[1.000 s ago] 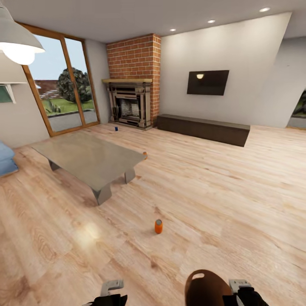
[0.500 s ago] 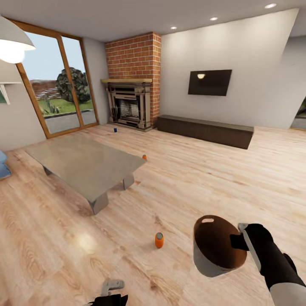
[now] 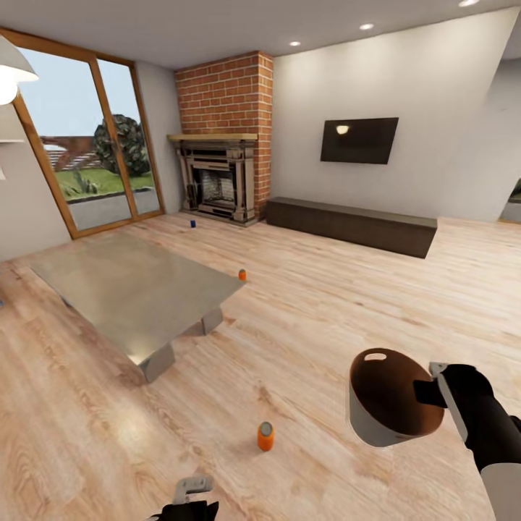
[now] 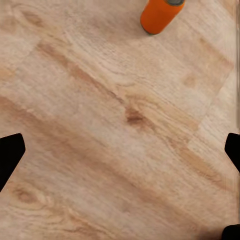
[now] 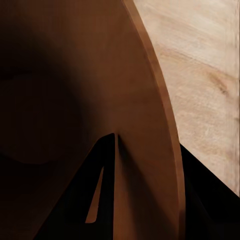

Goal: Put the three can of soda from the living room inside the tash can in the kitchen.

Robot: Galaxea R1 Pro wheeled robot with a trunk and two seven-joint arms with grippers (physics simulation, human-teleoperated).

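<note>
We hold the round brown-copper bucket-like bin (image 3: 391, 405) in our right gripper (image 3: 434, 393), which is clamped on the bin's rim at the bin's 3 o'clock side; in the right wrist view a dark finger (image 5: 102, 195) lies inside against the brown wall (image 5: 145, 125). The bin hangs above the light wood floor (image 3: 325, 304), mouth tilted toward us, showing a dark brown inside, a pale grey outer wall and a slot handle at 12 o'clock.

1 bright orange soda can (image 3: 265, 436) stands upright on the floor at the bin's 9 o'clock, near and apart. Our left gripper (image 3: 189, 493) sits spread apart, holding nothing, with that can at its 1 o'clock.

A 2nd orange can (image 3: 242, 275) stands by the grey low table (image 3: 137, 289). A dark blue can (image 3: 192, 223) stands before the ornate dark fireplace (image 3: 217, 181).
</note>
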